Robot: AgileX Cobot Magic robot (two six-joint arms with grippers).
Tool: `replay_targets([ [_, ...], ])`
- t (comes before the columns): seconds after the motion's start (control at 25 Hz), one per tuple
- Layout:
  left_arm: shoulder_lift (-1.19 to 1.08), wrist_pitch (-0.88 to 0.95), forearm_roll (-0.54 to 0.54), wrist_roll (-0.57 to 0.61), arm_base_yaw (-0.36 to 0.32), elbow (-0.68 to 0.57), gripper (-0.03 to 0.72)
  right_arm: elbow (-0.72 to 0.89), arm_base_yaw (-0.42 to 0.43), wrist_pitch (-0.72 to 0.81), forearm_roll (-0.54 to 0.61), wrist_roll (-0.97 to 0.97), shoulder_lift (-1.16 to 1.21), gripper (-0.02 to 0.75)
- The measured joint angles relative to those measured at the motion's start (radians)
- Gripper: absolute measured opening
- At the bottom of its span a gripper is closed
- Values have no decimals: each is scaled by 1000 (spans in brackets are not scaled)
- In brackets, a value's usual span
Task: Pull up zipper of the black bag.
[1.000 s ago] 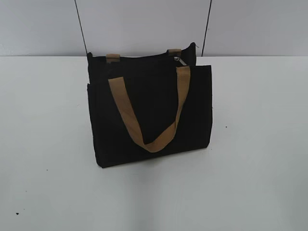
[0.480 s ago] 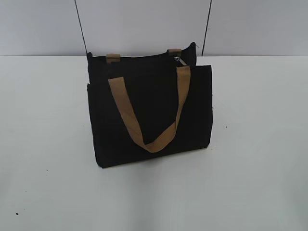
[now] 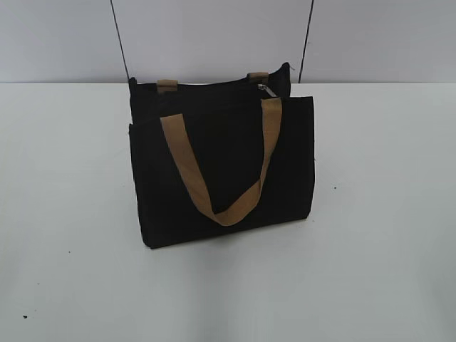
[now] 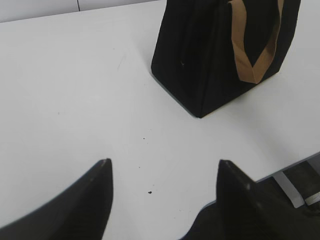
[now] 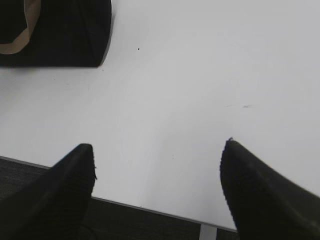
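Note:
The black bag [image 3: 221, 167] stands upright on the white table, a tan handle [image 3: 214, 171] hanging down its front. The zipper runs along its top edge, with a small silver pull tab [image 3: 266, 89] at the right end. Neither gripper shows in the exterior view. My left gripper [image 4: 164, 170] is open and empty over the table's near edge, with the bag [image 4: 210, 55] ahead to the upper right. My right gripper [image 5: 157, 150] is open and empty above the table's front edge, with the bag's corner [image 5: 65, 35] at the upper left.
The white table [image 3: 370, 214] spreads on all sides of the bag. A pale wall with two dark vertical cables [image 3: 119, 39] stands behind. The table's front edge and dark floor show in the right wrist view [image 5: 150, 210].

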State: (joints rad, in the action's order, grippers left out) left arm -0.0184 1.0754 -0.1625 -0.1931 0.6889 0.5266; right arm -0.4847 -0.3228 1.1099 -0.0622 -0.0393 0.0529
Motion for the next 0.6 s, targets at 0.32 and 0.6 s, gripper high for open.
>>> replay_targets([
  [0.32, 0, -2, 0, 0, -25, 0, 499, 0, 0, 0, 1, 0, 0, 596],
  [0.6, 22, -3, 0, 0, -256, 0, 499, 0, 41, -1, 1, 0, -14, 596],
])
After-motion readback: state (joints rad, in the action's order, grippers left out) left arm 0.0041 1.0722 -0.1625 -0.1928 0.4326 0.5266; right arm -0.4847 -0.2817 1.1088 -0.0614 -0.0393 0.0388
